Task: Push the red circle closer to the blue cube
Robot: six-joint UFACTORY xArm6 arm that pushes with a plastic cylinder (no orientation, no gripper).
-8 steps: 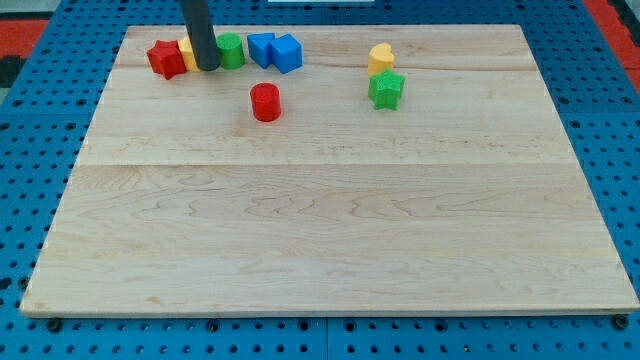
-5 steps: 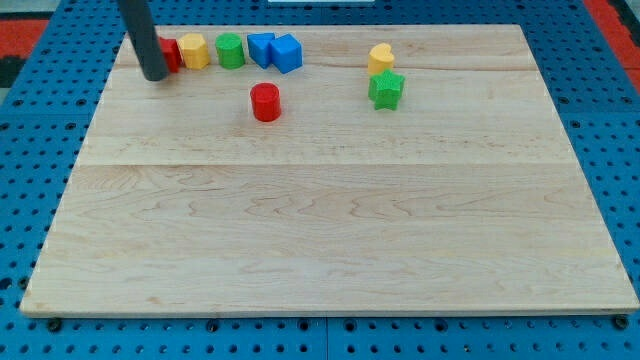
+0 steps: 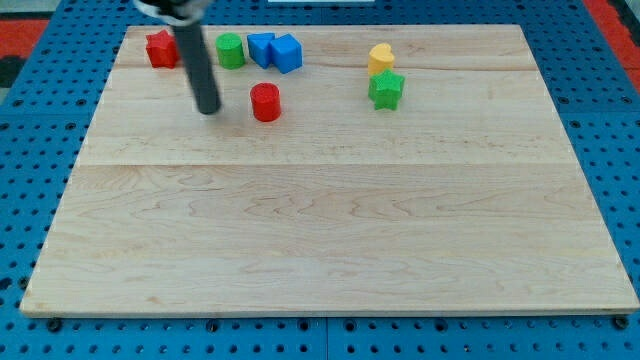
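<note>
No readable writing, brand or label on anything in view. Red circle (image 3: 265, 102) is a short cylinder standing upright on the wooden board (image 3: 330, 230), axis vertical, round face up, so no heading or long axis to call in the plane. It sits in the upper left part of the board, apart from every other block. Blue cube (image 3: 286, 53) is at roughly 1 o'clock from it, near the top edge, touching a second blue block (image 3: 261, 47) on its 9 o'clock side; that one's shape is unclear. Green cylinder (image 3: 231, 50) is next along at 9 o'clock, then the rod covers a yellow hexagonal block, then a red star-like block (image 3: 162, 49). Yellow block (image 3: 380, 58) and green star (image 3: 386, 90) sit together well off at 3 o'clock. Tool is a plain dark rod, holding nothing; my tip (image 3: 208, 110) is down on the board at 9 o'clock of the red circle, near but not touching.
</note>
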